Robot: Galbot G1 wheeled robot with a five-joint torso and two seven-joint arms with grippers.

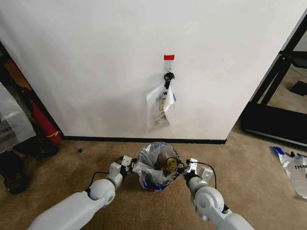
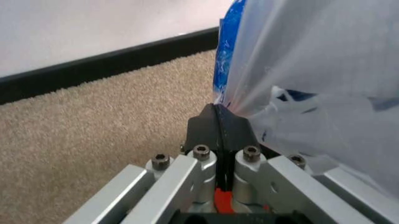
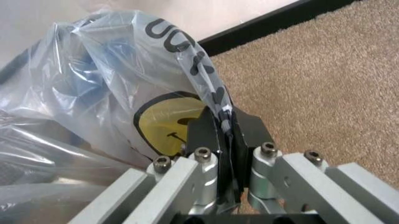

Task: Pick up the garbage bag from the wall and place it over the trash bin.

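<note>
The garbage bag, see-through with a yellow smiley, is spread over the trash bin, which stands on the carpet close to the wall. My left gripper is at the bin's left side, shut on the bag's edge. In the left wrist view its black fingers pinch the plastic near a blue strip. My right gripper is at the bin's right side, shut on the opposite edge. The right wrist view has its fingers clamping the printed film beside the smiley.
More same-print bags hang bunched from a black hook under red tape. A black baseboard runs along the wall. Another bag lies on the carpet at right, by a black frame. Clutter is at left.
</note>
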